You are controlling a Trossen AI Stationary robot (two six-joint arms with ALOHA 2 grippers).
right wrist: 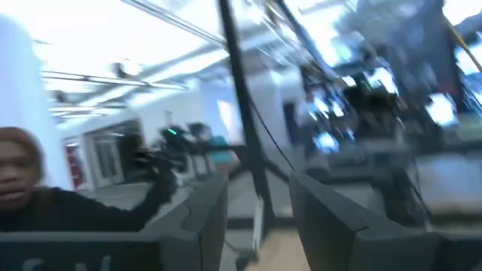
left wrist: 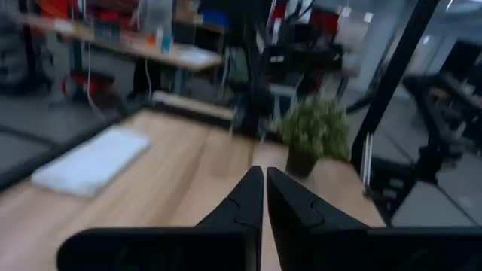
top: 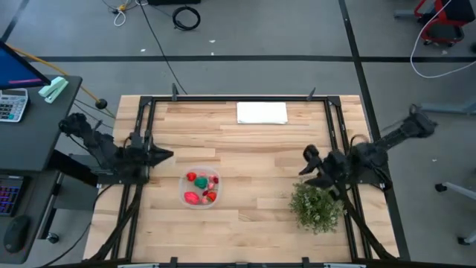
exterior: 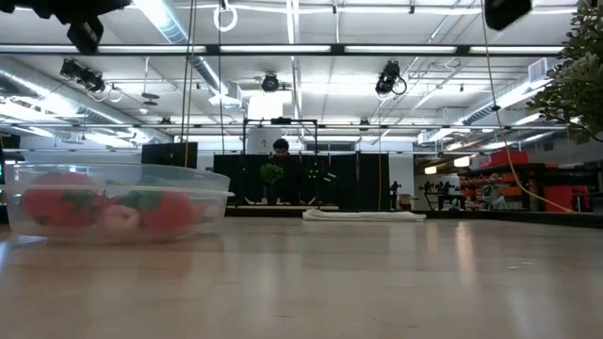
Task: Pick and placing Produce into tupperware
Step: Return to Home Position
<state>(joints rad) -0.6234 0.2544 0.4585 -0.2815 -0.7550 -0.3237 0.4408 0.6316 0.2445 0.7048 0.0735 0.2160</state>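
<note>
The tupperware (top: 201, 189) is a round clear container resting on its base left of the table's middle; in the low view the tupperware (exterior: 113, 201) shows at the left. The produce (top: 201, 187), red and pink pieces with one green, lies inside it. My left gripper (top: 168, 155) hovers left of and a little beyond the container, with its fingers shut on nothing (left wrist: 263, 172). My right gripper (top: 306, 161) is raised at the right side, just beyond the bushy plant, with its fingers open (right wrist: 256, 188) and tipped up toward the room.
A bushy green plant (top: 317, 208) stands near the right near corner, close under my right arm. A flat white sheet (top: 262, 112) lies at the far edge. Bare wood lies between container and plant. A person (right wrist: 22, 181) shows in the room behind.
</note>
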